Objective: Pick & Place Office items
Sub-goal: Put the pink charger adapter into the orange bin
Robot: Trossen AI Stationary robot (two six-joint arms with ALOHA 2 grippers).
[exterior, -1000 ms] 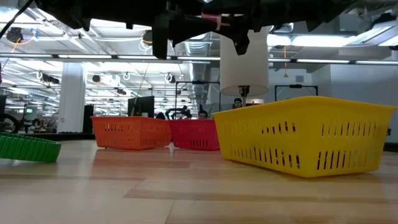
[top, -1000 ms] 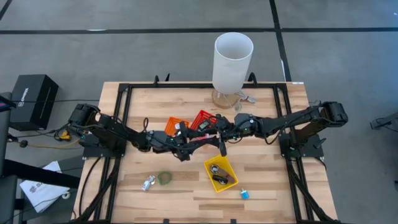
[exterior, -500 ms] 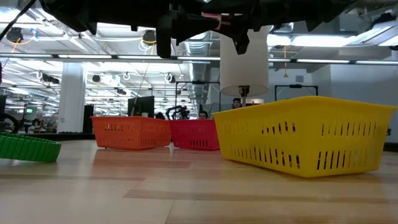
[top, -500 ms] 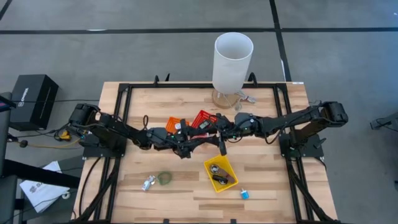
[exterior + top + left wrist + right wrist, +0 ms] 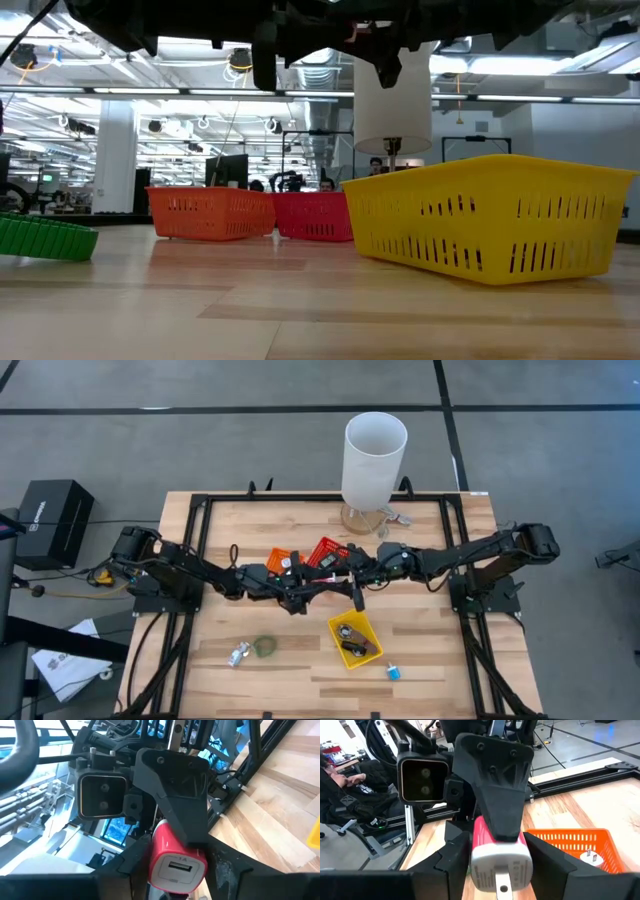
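Observation:
A red charger block [image 5: 328, 580] with a white plug end hangs level in the air over the table's middle, between my two grippers, which meet nose to nose. My left gripper [image 5: 305, 592] comes from the table's left and my right gripper [image 5: 350, 582] from the right; both are shut on the block. The left wrist view shows its USB-port end [image 5: 177, 870], the right wrist view its white end [image 5: 502, 865]. A green ring [image 5: 264, 647], a silvery clip [image 5: 238, 654] and a blue block [image 5: 392, 671] lie on the near table. My left gripper pinches the charger block at its USB-port end [image 5: 170, 851] between its two fingers, level, from the table's left. The block is lifted clear and lies along the fingers. My right gripper pinches the block's white end [image 5: 485, 857] between its two fingers, level, from the table's right, turned a quarter against the left gripper. Its fingers [image 5: 185, 815] lie at the block's sides.
An orange basket [image 5: 283, 560] and a red basket [image 5: 325, 550] stand just behind the grippers; a yellow basket [image 5: 355, 640] holding small items stands in front. A tall white cylinder [image 5: 374, 455] stands at the far edge. Black frame rails run along the table's sides.
My left gripper has stayed about where it was, close to my right gripper. The charger block has stayed level in the air between them.

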